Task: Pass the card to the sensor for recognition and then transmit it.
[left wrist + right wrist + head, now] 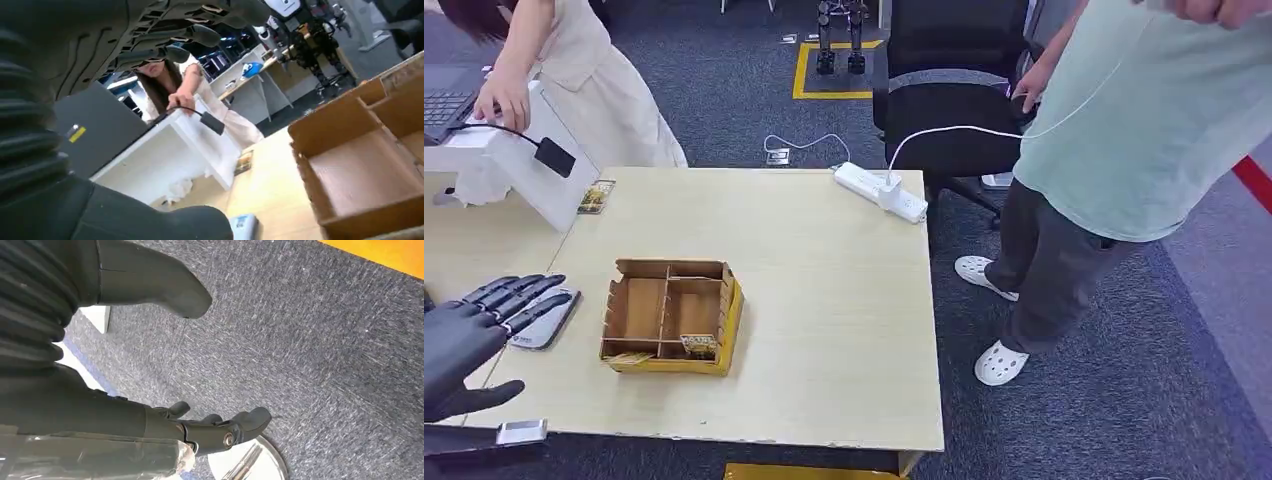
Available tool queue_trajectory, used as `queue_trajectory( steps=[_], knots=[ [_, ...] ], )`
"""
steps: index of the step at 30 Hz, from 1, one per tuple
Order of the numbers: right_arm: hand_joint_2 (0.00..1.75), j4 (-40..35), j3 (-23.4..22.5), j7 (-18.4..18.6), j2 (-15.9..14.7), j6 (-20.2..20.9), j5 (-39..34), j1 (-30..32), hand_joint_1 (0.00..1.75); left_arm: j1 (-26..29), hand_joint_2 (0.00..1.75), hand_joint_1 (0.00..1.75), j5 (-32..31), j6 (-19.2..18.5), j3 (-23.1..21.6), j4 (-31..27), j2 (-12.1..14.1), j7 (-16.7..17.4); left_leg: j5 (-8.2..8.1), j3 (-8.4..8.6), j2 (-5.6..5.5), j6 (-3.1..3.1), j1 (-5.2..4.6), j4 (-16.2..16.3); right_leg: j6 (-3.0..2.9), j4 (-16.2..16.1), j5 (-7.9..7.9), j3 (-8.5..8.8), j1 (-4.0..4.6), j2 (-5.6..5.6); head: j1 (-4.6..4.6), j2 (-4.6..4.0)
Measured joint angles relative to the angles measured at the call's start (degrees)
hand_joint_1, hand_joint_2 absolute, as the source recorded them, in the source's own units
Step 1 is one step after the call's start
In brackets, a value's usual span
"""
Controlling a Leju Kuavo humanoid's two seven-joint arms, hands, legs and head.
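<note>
Light wood table [824, 300] takes up most of the head view. Person in pale green top [1144, 120] stands off its right side; another person in cream [574, 70] is at the far left with a hand on a white stand [519, 165]. Small black sensor [555, 157] hangs on a cable at the stand's front face, far-left of the table.

Cardboard divider box [671, 315] sits mid-left on the table. Something flat and printed lies in its near compartment, too small to tell what.

Left hand [469, 345] comes in at the near-left edge, fingers spread and stretched flat, thumb out, holding nothing. Its fingertips hover over the card [542, 318], a pale flat card in a dark surround lying on the table just left of the box. No contact. Left wrist view shows a blue-white corner of the card [244, 226] below the thumb.

Key relation: card lies below the left fingers, long axis roughly near-to-far with a slight rightward tilt. Sensor is farther beyond it, same side. Left hand is clearly the nearer one.

Right hand [150, 365] hangs over grey carpet, fingers open and nearly straight, nothing in it.

Likely next: pinch the card.
</note>
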Motion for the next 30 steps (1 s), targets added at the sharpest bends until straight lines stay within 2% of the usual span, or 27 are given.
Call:
queue_trajectory(
  steps=[3, 9, 17, 26, 30],
  knots=[
    [1.75, 0.00, -0.33, 0.02, 0.07, -0.07, 0.07, 0.00, 0.00, -1.85, 1.75, 0.00, -2.55, 1.48, -5.42, 1.44, -2.36, 0.87, 0.00, -0.01, 0.00, 0.00, 0.00, 0.00, 0.00, -0.01, 0.00, -0.02, 0.00, 0.00, 0.00, 0.00],
    [1.75, 0.00, -0.57, 0.17, 0.09, -0.42, 0.44, 0.00, 0.00, -3.92, 1.75, 0.00, -4.02, 2.62, -11.19, 3.69, -5.33, 2.45, -0.01, 0.01, 0.02, 0.00, 0.00, 0.00, 0.00, -0.02, 0.00, -0.02, 0.00, 0.02, -0.02, 0.00],
    [1.75, 0.00, -0.85, 0.50, 0.09, -0.48, 0.76, 0.02, 0.00, -4.46, 1.75, 0.00, -5.20, 4.96, -14.55, 5.94, -6.97, 4.48, 0.00, 0.01, 0.01, 0.00, 0.01, 0.00, 0.00, -0.02, 0.00, -0.02, 0.00, 0.01, -0.02, 0.00],
    [1.75, 0.00, -1.22, 0.57, 0.11, -0.50, 1.12, 0.01, 0.00, -8.01, 1.75, 0.00, -9.19, 7.99, -19.42, 9.17, -12.08, 5.68, 0.00, 0.01, 0.00, 0.00, -0.01, 0.01, 0.01, -0.03, 0.00, -0.01, 0.00, 0.01, -0.02, 0.00],
    [1.75, -0.02, -1.40, 0.68, 0.22, -0.52, 1.62, -0.01, 0.00, -11.23, 1.75, 0.00, -12.96, 10.77, -21.50, 12.02, -16.37, 6.73, 0.00, 0.01, -0.02, 0.01, -0.01, 0.01, 0.01, -0.04, 0.00, 0.00, -0.01, -0.01, 0.02, 0.00]
  ],
)
